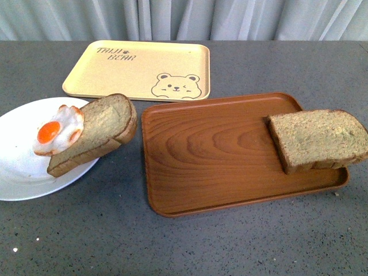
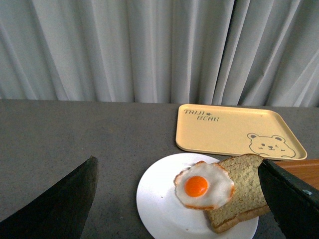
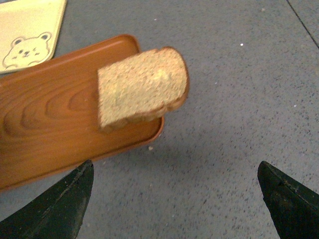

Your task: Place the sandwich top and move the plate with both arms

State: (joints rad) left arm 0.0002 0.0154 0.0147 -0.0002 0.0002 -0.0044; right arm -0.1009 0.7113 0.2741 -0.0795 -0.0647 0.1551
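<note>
**Sandwich top (image 1: 316, 141): thick tan speckled wholemeal slice with a darker crust, nearer my right arm**

The sandwich top lies across the right-hand rim of the rectangular brown wood-grain tray (image 1: 213, 155). Its squared end sits over the tray floor and its rounded end hangs beyond the rim above the grey speckled tabletop (image 1: 190, 241). Its long axis runs roughly side to side across the table, with the rounded end pointing outward to the right.

In the right wrist view the slice sits ahead of the right gripper (image 3: 175, 163), offset a little toward the tray. The two dark fingers are spread wide with nothing between them. I judge this arm the one to make the pick, closing across the slice's short width.

The round white glossy plate (image 1: 17, 172) stands well apart, at the left of the table. It carries a second, near-identical bread slice (image 1: 106, 129), which juts over the plate's rim. A white-and-orange fried egg (image 1: 57, 129) rests on the inner end of that slice.

The left gripper (image 2: 177, 164) hangs over the plate, likewise wide open and empty. Behind both lies the pale yellow bear-print tray (image 1: 132, 69), which holds nothing. Neither arm shows in the front view.
</note>
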